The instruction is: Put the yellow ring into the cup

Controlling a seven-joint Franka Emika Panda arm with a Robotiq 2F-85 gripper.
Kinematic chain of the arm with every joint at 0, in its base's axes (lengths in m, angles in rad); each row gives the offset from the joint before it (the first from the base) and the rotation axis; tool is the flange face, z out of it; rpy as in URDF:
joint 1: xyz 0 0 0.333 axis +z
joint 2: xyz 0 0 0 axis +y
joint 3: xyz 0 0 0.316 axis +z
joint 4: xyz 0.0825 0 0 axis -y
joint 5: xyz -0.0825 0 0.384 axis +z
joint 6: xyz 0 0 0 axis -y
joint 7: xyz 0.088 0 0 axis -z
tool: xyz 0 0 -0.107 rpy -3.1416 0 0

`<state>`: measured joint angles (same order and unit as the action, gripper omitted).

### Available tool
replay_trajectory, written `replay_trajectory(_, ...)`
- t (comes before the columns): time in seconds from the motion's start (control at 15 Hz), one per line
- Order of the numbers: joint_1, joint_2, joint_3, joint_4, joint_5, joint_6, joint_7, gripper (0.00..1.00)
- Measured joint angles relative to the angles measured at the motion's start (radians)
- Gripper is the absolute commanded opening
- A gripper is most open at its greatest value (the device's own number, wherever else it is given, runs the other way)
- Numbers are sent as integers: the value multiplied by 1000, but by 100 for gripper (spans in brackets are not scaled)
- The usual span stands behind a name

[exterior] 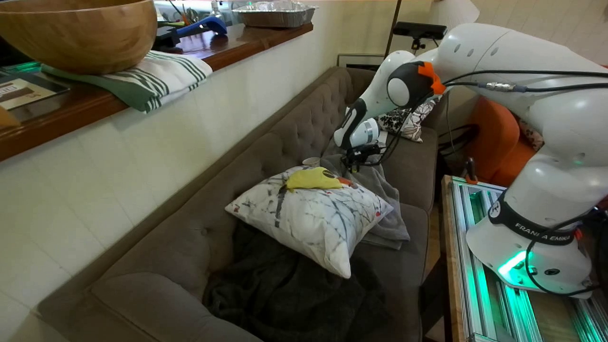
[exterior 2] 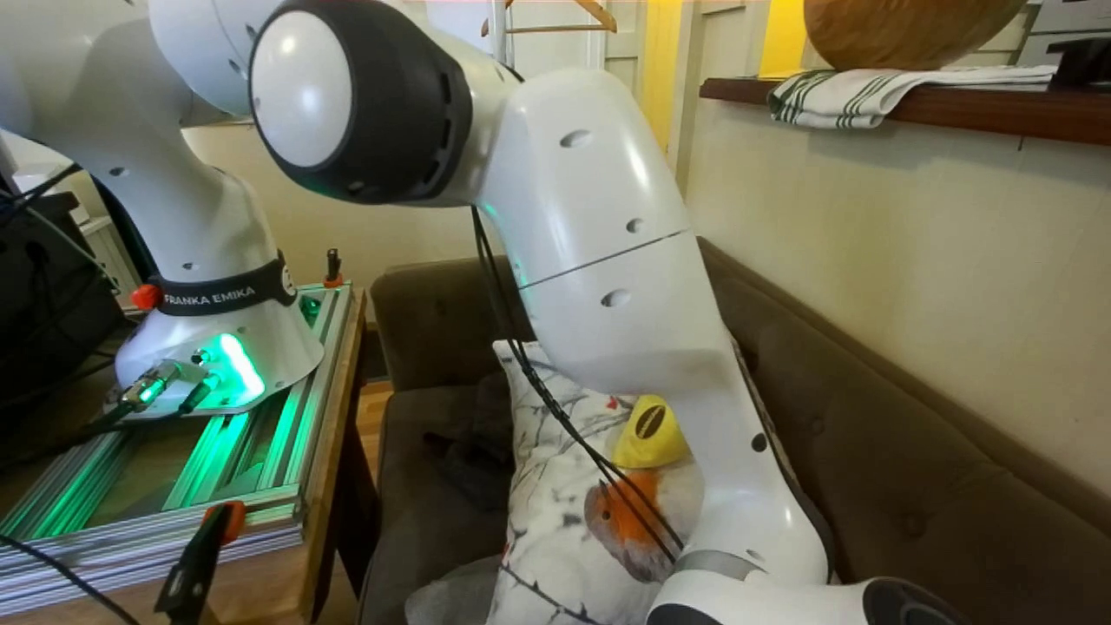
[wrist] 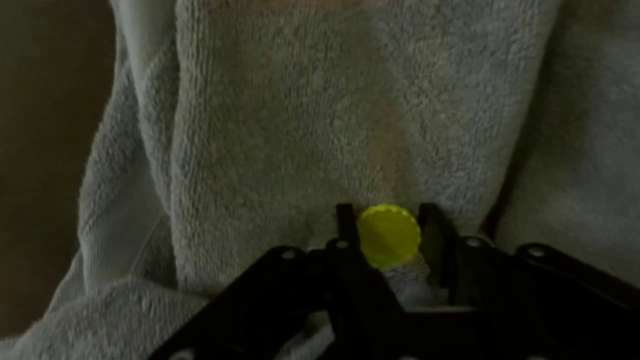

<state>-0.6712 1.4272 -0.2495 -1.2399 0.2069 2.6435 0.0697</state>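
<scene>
One yellow disc sat pinched in the gripper.
Below and right of centre in the wrist view, it looked round and bright (finely scalloped at the rim), its face faintly shaded, against grey cloth.

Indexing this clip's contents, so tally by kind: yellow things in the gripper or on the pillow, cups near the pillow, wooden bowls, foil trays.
Yellow: 2 (disc in the gripper, oval-marked item on the pillow)
Cup: 1
Wooden bowl: 1
Foil tray: 1
Total: 5

End effector grips yellow disc, cloth behind
</scene>
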Motion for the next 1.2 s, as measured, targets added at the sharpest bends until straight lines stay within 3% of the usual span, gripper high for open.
replay_trajectory(0.27,-59,-134,129,-117,30,190,-117,10)
replay_trajectory(0.53,-188,-242,363,-204,31,283,-295,10)
replay_trajectory(0.8,-337,-278,580,-265,29,287,-444,10)
replay_trajectory(0.93,-380,-277,625,-282,28,260,-468,10)
replay_trajectory(1.2,-403,-268,622,-291,28,184,-471,10)
